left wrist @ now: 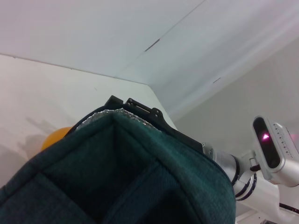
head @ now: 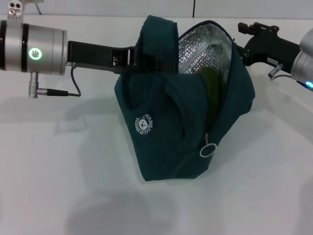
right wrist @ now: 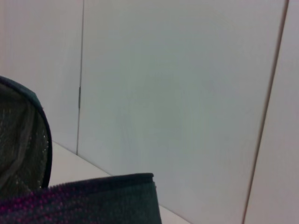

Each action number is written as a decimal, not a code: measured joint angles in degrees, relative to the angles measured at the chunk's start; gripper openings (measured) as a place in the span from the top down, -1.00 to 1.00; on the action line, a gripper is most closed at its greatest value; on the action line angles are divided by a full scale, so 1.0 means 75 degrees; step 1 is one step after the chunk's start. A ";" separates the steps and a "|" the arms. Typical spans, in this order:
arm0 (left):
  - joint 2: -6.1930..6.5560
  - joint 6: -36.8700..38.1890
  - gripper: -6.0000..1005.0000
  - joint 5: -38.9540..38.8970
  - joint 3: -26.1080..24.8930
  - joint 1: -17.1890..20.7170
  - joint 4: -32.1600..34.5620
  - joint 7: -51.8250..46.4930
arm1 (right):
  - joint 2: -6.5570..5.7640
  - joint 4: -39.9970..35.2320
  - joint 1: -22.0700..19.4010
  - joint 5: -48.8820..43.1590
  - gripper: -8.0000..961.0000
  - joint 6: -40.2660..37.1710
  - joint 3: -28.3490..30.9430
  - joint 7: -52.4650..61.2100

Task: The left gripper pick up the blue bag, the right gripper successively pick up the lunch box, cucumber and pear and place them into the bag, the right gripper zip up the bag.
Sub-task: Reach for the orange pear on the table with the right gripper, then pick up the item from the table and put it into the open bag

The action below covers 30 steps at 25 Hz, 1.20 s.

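The dark blue-green bag [head: 181,117] hangs open above the white table, its silver lining [head: 205,46] showing. My left gripper [head: 145,58] is shut on the bag's top strap and holds it up. A green cucumber [head: 211,85] shows inside the mouth. The zip's ring pull [head: 208,150] hangs low on the front. My right gripper [head: 239,41] is at the bag's far rim, also seen in the left wrist view [left wrist: 140,108]. An orange-yellow round thing [left wrist: 55,138], perhaps the pear, shows beyond the rim. The lunch box is hidden.
The white table [head: 58,161] spreads around the bag. A white panelled wall [right wrist: 177,84] stands behind. The right arm's silver wrist [left wrist: 271,149] reaches in from the far side of the bag.
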 joint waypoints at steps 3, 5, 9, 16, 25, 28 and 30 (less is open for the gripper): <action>0.0002 0.0000 0.91 -0.0002 0.0000 0.0000 0.0000 0.0000 | 0.0000 0.0114 0.0092 0.0000 -0.09 0.0079 0.0020 -0.0093; 0.0001 0.0000 0.91 -0.0001 0.0000 0.0000 -0.0001 0.0000 | 0.0000 0.0177 0.0157 0.0000 -0.07 0.0179 0.0018 -0.0162; -0.0004 -0.0005 0.91 -0.0002 0.0000 0.0000 0.0000 0.0000 | 0.0000 0.0250 0.0224 -0.0001 -0.03 0.0223 0.0001 -0.0259; -0.0007 -0.0011 0.91 -0.0003 0.0000 0.0007 0.0004 0.0000 | 0.0000 0.0263 0.0255 -0.0001 0.23 0.0230 -0.0019 -0.0270; 0.0001 -0.0012 0.91 -0.0003 0.0000 0.0036 0.0008 0.0000 | 0.0000 0.0306 0.0233 -0.0001 0.90 0.0150 -0.0036 -0.0282; 0.0004 -0.0009 0.91 -0.0004 0.0000 0.0068 0.0021 0.0000 | 0.0000 0.0274 0.0184 -0.0001 0.92 0.0065 -0.0004 -0.0282; 0.0018 0.0015 0.91 -0.0036 0.0000 0.0122 0.0041 0.0000 | 0.0000 0.0170 0.0093 0.0000 0.94 -0.0046 0.0023 -0.0278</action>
